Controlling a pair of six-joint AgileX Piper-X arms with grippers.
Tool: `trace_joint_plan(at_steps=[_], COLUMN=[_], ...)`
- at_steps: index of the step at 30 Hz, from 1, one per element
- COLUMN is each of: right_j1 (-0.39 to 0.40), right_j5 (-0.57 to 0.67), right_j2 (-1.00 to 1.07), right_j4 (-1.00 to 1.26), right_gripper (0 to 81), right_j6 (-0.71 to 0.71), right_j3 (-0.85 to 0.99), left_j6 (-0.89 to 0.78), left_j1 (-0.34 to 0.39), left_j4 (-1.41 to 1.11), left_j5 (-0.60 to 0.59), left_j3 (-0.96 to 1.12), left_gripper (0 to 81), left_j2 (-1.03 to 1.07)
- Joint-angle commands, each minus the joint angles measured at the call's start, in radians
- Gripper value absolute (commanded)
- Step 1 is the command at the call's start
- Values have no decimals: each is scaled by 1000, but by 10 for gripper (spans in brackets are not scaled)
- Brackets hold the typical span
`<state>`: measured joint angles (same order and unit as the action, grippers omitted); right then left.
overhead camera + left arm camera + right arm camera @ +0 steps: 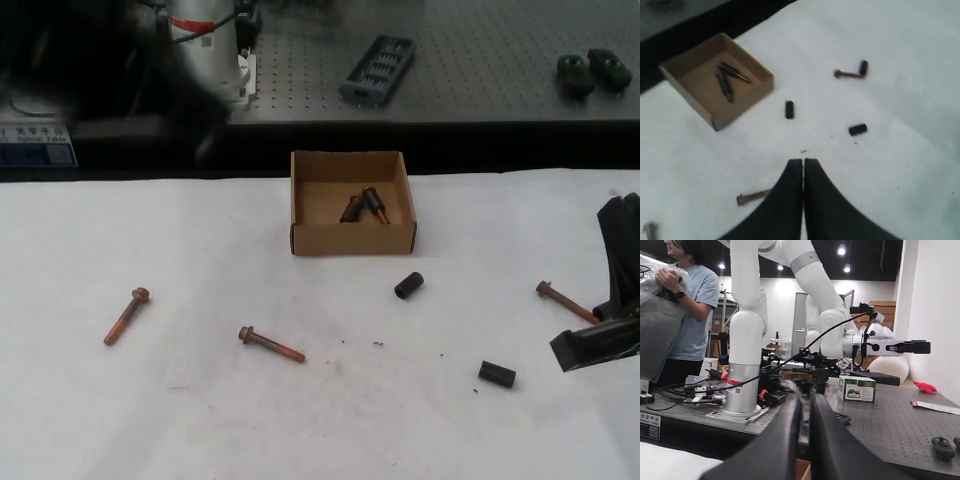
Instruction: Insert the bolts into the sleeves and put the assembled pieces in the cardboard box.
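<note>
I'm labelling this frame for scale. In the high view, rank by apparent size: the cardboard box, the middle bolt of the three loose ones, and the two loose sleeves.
1. Cardboard box: by far largest.
2. Middle bolt: longer than either sleeve.
3. Sleeve by the box and nearer sleeve: look alike, so unranked.

Beyond the right gripper (805, 400) we see a perforated table (890, 425), 1 green-white carton (857, 389) and 2 green-topped black pieces (576, 70).
</note>
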<state>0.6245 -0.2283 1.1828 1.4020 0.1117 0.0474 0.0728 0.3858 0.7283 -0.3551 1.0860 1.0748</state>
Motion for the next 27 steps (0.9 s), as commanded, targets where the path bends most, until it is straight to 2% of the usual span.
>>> trace_joint_plan(at_steps=[1,8,10,13,17,21,23,27], right_j1=[-6,-6,-6,-6,-6,-6,-6,-6], right_j5=[-43,-37,-8,56,137,151,217,390], right_j2=[-8,-8,-6,-34,-154,-268,-289,-256], right_j4=[17,-55,-167,-459,-934,-1349,-1453,-1536], right_gripper=[69,69,69,69,69,69,69,69], right_j6=[-52,-52,-52,-68,-92,-92,-89,-89], right_j3=[4,32,67,153,291,422,464,531], left_j6=[-78,-270,-327,-325,-269,-256,-256,-256], left_j1=[-2,-2,-2,-2,-2,-2,-2,-2], left_j4=[-154,-634,-747,-918,-1082,-1183,-1178,-1169], left_j5=[67,293,324,327,322,282,233,245], left_j3=[-144,-726,-836,-976,-1080,-1086,-1086,-1086], left_gripper=[7,7,7,7,7,7,7,7], left_j2=[-110,-482,-539,-561,-561,-561,-553,-509])
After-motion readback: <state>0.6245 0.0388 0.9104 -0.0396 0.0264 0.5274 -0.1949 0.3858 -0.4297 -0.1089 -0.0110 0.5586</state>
